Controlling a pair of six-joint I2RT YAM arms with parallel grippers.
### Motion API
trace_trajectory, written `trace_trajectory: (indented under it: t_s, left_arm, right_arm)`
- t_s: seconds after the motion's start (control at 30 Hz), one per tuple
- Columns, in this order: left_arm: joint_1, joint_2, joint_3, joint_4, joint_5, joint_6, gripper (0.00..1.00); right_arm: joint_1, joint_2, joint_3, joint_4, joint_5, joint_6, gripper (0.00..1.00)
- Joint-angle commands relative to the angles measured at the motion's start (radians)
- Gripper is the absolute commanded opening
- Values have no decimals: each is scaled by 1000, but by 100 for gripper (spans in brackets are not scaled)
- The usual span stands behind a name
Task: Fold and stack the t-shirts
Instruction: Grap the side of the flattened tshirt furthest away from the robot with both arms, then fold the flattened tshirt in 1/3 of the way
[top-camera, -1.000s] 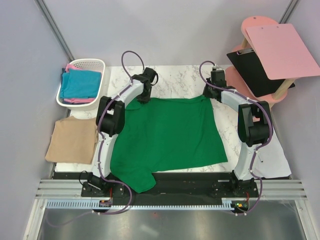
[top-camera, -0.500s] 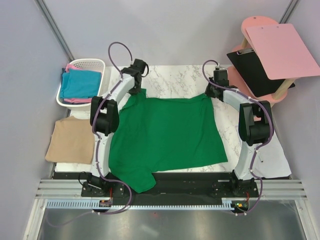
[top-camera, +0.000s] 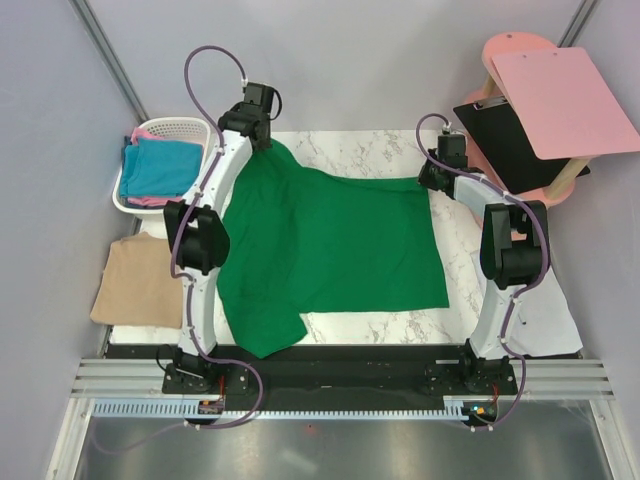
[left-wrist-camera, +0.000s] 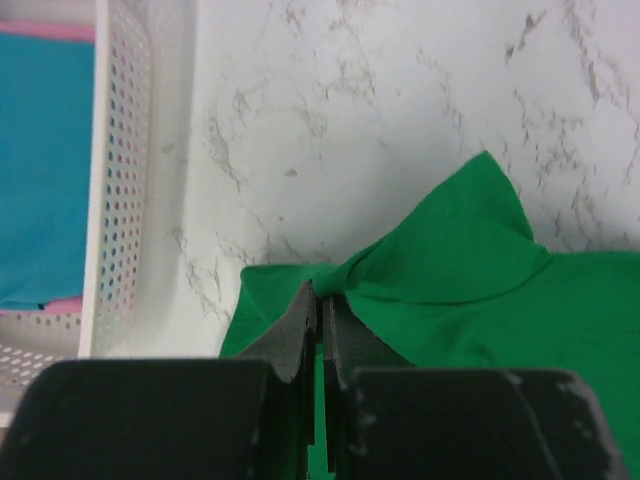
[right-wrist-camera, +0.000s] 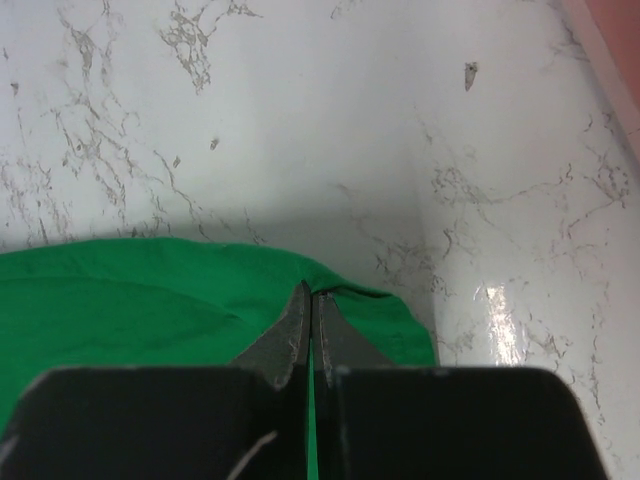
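As the left claw and right claw clamp it, the green t-shirt stretches between them.

Plain bright green shirt, no print. Also plain: tan shirt, teal shirt, pink shirt. White basket, sides dotted with small holes. White marble-look table, thin grey veins and specks. Black clipboard; pale pink board; deeper pink stool. White paper. White left arm and right arm, black joints, purple cables. Black left gripper; black right gripper. Pale lilac-grey walls.
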Motion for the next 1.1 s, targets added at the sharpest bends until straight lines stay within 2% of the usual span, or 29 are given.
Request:
trace_trajectory:
  t_s: [0.0, 0.1, 0.3, 0.63, 0.77, 1.07]
  left_arm:
    - [-5, -160, -221, 9, 59, -44, 2]
    - [-3, -261, -393, 9, 48, -84, 2]
    - [-2, -438, -593, -5, -16, -124, 2]
    - [-2, -535, -759, -131, -89, -153, 2]
    - [-2, -568, -859, -157, -107, -164, 2]
    - [-2, -611, -964, -221, -155, -182, 2]
  right_arm:
    - [-1, -68, -20, -2, -35, 4, 0]
    - [-1, -120, -71, -10, -34, -2, 0]
    - [-4, -221, -118, -74, -24, -19, 0]
    - [-9, -269, -120, -268, 32, -55, 0]
    - [-12, -232, -129, -300, 26, -57, 0]
    - [-13, -224, -186, -324, -6, -57, 0]
